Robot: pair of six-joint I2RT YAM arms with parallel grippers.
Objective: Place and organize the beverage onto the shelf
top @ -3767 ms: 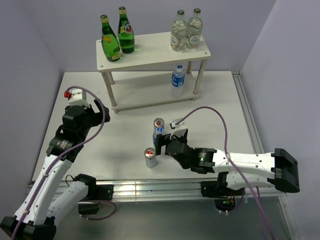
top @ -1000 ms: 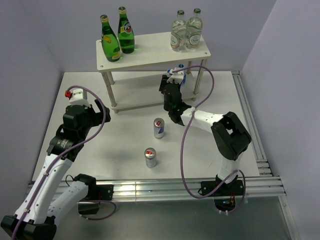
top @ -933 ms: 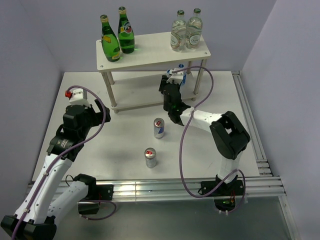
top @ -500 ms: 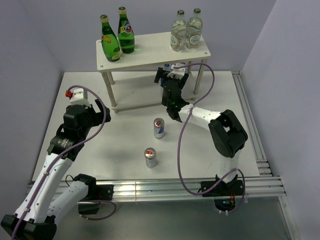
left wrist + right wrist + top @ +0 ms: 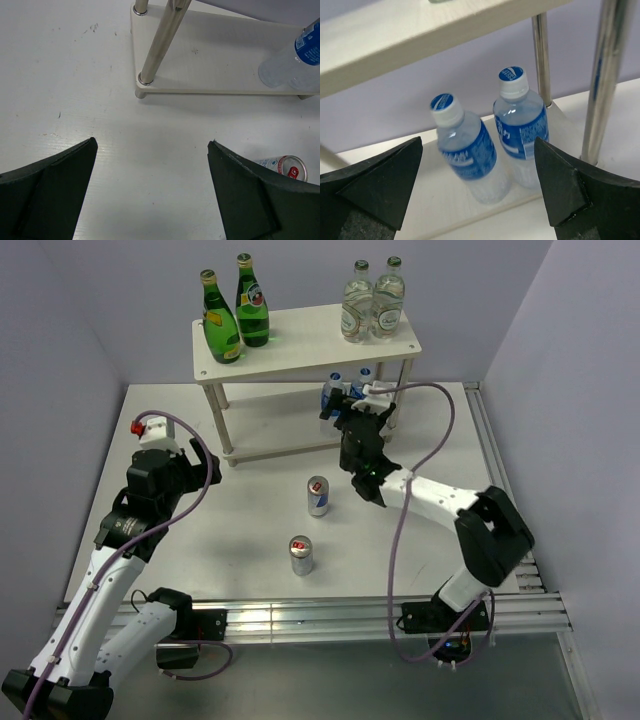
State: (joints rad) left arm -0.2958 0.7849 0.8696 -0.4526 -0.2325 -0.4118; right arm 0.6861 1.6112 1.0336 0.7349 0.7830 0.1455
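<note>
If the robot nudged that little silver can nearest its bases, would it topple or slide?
It may well topple: the can is slim, upright, tall for its base. Once down, its round body would likely roll across the smooth white table. Its shiny metal wall looks slippery to grip.

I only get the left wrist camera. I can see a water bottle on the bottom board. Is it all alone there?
Observer: No. Two water bottles stand upright side by side on the shelf's lower board.
Operator: Is the other arm holding one?
Observer: No. The right gripper is open in front of them, gripping nothing.
Operator: I see one can. Any more?
Observer: Two cans stand on the table, none on the shelf.
</note>
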